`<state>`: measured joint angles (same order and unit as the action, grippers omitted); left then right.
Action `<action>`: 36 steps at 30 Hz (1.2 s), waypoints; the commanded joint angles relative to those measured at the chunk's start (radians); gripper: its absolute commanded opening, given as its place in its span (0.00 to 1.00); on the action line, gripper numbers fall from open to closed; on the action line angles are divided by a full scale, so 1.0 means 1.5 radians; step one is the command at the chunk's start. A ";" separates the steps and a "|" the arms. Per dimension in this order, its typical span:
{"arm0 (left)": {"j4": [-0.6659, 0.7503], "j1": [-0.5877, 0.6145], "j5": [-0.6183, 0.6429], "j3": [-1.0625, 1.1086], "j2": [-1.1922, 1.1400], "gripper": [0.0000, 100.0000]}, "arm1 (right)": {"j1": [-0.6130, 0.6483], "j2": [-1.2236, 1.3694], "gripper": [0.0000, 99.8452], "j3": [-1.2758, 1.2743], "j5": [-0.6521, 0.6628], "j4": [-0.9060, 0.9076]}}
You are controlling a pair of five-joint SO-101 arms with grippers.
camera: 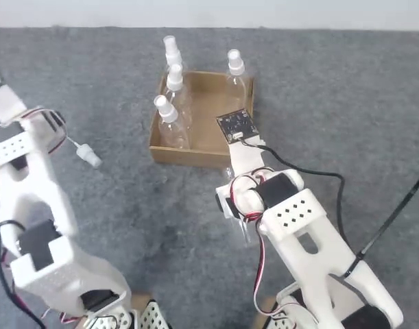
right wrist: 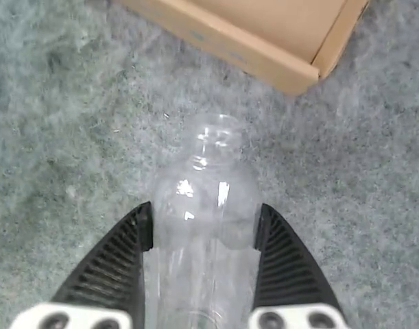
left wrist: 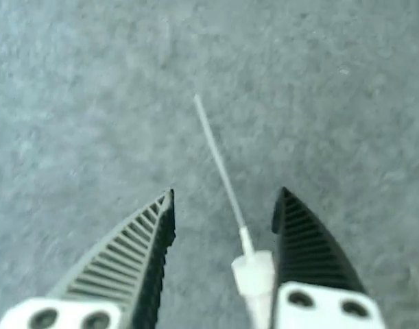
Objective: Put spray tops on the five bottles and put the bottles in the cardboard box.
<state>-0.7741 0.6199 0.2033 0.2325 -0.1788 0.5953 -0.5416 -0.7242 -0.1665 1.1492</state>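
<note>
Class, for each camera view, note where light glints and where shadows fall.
High view: a soft, dark patch of shadow lies on the grey carpet. Right wrist view: bright glints sit on the clear plastic bottle. Left wrist view: the white spray top casts hardly any shadow.

Four capped bottles (camera: 169, 127) upright in cardboard box (camera: 188, 156); uncapped bottle (right wrist: 206, 205) just outside.

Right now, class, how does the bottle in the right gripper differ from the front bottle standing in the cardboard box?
The gripped bottle has an open neck; the boxed bottle wears a white spray top. The gripped bottle sits in the right gripper, outside the cardboard box; the boxed bottle stands free inside. Both are clear plastic.
</note>
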 commanded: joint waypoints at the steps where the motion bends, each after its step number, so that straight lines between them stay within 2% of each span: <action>1: 0.096 -0.025 0.010 -0.037 -0.020 0.14 | -0.008 -0.027 0.02 0.009 -0.004 -0.017; 7: 0.158 -0.049 0.009 -0.044 -0.089 0.11 | -0.008 -0.028 0.02 0.009 -0.004 -0.014; 14: 0.147 -0.039 -0.006 -0.106 -0.187 0.11 | -0.008 -0.026 0.02 0.009 -0.004 -0.013; 20: 0.023 -0.034 -0.047 -0.196 -0.251 0.11 | -0.008 -0.026 0.02 0.009 -0.004 -0.013; 26: -0.081 -0.015 -0.050 -0.295 -0.322 0.11 | -0.008 -0.027 0.02 0.009 -0.003 -0.012; 36: -0.373 0.011 -0.078 -0.420 -0.321 0.11 | -0.008 -0.028 0.02 0.009 -0.003 -0.012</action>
<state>-1.1745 0.6306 0.0990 -0.3046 -0.7035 0.5953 -0.5416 -0.7242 -0.1665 1.1462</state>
